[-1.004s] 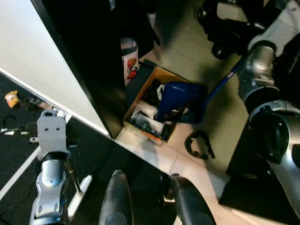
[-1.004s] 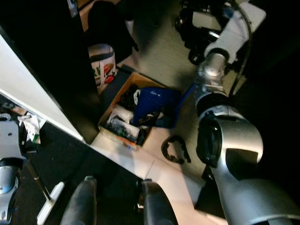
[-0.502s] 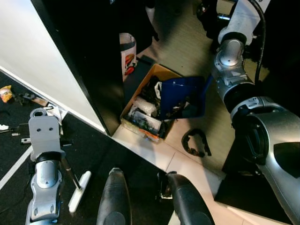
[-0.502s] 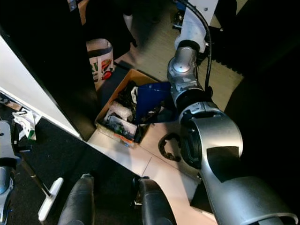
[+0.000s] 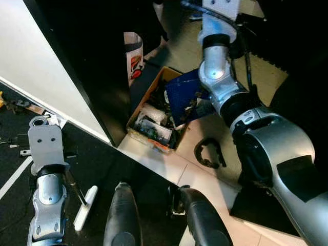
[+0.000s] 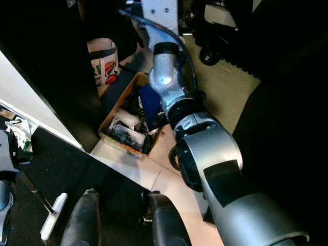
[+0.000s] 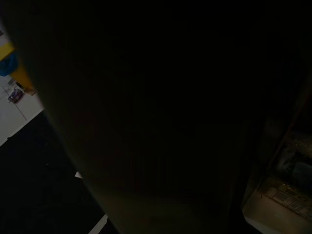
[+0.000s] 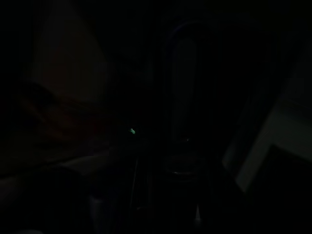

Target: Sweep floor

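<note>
— Where is the right gripper?
— Hidden past the right silver arm (image 5: 225, 87), which reaches to the upper middle of the frame; whether it is spread, I cannot tell.
— And the blue plastic dustpan (image 5: 182, 95)?
— Tipped over the open cardboard box of clutter (image 5: 154, 128), centre frame.
— The left gripper?
— Unclear. A white-headed broom (image 5: 85, 207) lies lower left on the dark floor (image 5: 97, 159).

Head views dim w/ hard contrast: white panel (image 5: 36, 61) glares, cabinet beside it near-black. Slight blur, edges bowed. Both wrist views almost fully dark, only faint pale patches at edges.
</note>
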Motion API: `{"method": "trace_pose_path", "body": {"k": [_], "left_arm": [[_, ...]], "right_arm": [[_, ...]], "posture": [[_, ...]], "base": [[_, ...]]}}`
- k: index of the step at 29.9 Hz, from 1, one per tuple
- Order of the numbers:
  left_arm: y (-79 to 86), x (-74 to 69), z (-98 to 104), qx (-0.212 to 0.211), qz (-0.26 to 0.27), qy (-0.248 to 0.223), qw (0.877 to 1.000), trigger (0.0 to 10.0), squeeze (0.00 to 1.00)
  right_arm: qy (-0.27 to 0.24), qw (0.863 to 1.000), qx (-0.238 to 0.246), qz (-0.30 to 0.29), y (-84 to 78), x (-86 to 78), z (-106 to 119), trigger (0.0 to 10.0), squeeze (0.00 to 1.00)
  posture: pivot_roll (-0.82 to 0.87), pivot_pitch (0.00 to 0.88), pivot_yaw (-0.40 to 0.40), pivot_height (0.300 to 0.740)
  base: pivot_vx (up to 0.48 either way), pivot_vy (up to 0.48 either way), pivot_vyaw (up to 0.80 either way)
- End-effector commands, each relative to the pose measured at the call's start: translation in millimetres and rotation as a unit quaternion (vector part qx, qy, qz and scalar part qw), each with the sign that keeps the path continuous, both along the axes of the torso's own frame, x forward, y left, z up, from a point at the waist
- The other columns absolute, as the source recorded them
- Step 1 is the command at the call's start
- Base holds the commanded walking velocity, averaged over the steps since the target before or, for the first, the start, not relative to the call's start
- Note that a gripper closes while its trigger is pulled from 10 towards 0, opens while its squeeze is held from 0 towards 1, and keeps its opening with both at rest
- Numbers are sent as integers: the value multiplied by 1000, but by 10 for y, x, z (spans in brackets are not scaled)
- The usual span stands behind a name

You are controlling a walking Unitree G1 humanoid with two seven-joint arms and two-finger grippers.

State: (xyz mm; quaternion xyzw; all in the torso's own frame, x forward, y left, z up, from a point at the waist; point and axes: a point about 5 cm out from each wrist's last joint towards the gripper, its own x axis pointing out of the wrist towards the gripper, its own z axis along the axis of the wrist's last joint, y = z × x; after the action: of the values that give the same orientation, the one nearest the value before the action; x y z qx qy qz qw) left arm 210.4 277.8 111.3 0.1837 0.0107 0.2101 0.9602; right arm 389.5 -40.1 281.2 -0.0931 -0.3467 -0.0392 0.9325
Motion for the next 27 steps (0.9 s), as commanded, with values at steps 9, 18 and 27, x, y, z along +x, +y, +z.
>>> {"method": "trace_pose_path", "body": {"k": [9, 18, 27], "left_arm": [[-21, -43, -62, -7, 10, 12, 1000, 10000, 0], [-23, -32, -67, -6, 9, 11, 1000, 10000, 0], [-20, -19, -70, -6, 8, 10, 1000, 10000, 0]], "right_arm": [[-103, 990, -76, 53, 248, -203, -6, 10000, 0], [-137, 981, -116, 73, 326, -281, -71, 10000, 0], [-144, 981, -108, 67, 288, -276, -45, 10000, 0]], "posture": [[122, 243, -219, 731], [123, 226, -221, 731], [124, 209, -219, 731]], "base": [[0, 0, 0], [0, 0, 0], [0, 0, 0]]}}
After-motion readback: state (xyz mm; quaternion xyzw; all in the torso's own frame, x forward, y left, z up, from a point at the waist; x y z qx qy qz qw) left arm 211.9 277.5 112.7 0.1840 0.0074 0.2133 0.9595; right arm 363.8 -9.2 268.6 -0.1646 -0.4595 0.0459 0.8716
